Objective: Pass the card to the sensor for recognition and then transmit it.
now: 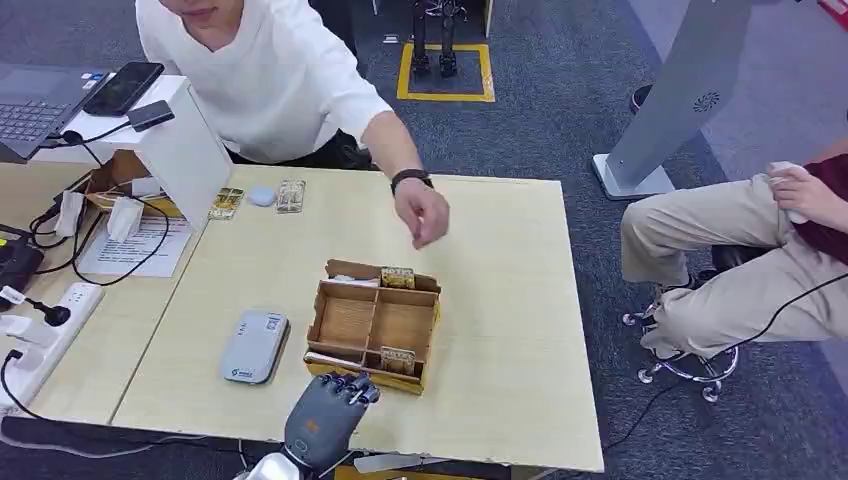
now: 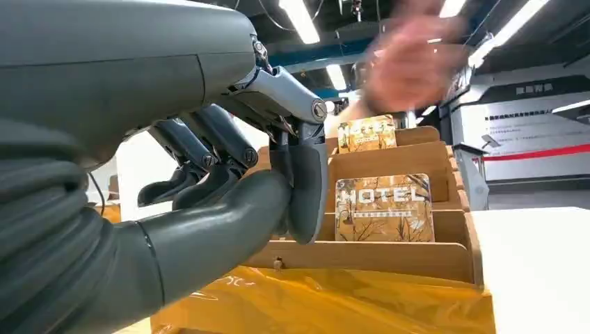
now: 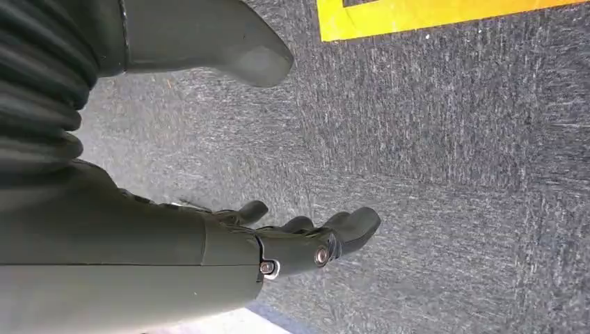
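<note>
- Cards stand upright in the wooden box (image 1: pixel 372 322) on the desk (image 1: pixel 500 330), the nearest card (image 2: pixel 385 208) easy to pinch.
- Left hand (image 1: pixel 330 404) hovers beside it, closed, holding nothing.
- Right hand (image 3: pixel 292 240) hangs over the floor, fingers apart, unneeded.

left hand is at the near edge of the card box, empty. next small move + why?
Probably open the left hand's thumb and fingers to take the near HOTEL card. That card stands upright in the box's near slot, just past the hand, which holds nothing. The person's hand hovers beyond the box, so go slowly. The reader lies left of the box.
</note>
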Robot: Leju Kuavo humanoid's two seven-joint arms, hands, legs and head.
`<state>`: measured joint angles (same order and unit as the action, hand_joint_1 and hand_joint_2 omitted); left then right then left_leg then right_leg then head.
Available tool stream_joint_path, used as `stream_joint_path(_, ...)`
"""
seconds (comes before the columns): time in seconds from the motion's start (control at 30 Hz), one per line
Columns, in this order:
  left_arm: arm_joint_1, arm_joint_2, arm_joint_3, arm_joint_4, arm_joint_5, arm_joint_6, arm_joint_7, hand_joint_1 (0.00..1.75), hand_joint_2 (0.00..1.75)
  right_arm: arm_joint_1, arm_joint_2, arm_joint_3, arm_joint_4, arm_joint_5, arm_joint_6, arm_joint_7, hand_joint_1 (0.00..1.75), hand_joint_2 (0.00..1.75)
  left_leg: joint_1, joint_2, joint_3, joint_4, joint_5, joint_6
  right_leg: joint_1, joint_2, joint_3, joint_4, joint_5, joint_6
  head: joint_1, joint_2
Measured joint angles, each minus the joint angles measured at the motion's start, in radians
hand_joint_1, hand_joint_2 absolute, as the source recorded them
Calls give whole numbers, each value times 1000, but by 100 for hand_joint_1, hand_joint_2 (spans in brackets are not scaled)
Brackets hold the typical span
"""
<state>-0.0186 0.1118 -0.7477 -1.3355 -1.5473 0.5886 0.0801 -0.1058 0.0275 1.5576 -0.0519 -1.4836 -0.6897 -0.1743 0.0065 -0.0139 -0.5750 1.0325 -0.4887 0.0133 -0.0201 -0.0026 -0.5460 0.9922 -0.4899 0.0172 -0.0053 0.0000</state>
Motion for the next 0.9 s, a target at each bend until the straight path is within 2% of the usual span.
stream_joint_path(0.13,0,-3,0,0,0,0,0,175,175,0,0,0,0,3,0,0,0,175,0,0,0,0,0,0,0,0,0,0,0,0,0,0)
stream_joint_path(0.17,0,-3,0,0,0,0,0,169,175,0,0,0,0,4,0,0,0,175,0,0,0,0,0,0,0,0,0,0,0,0,0,0)
stream_joint_path(0.2,0,-4,0,0,0,0,0,14,175,0,0,0,0,4,0,0,0,175,0,0,0,0,0,0,0,0,0,0,0,0,0,0)
stream_joint_path(0.23,0,-4,0,0,0,0,0,0,175,0,0,0,0,6,0,1,0,175,0,0,0,0,0,0,0,0,0,0,0,0,0,0)
stream_joint_path(0.9,22,-15,19,-2,0,30,32,0,175,0,0,0,-2,-15,0,-2,0,175,0,0,0,0,0,0,0,0,0,0,0,0,0,0)
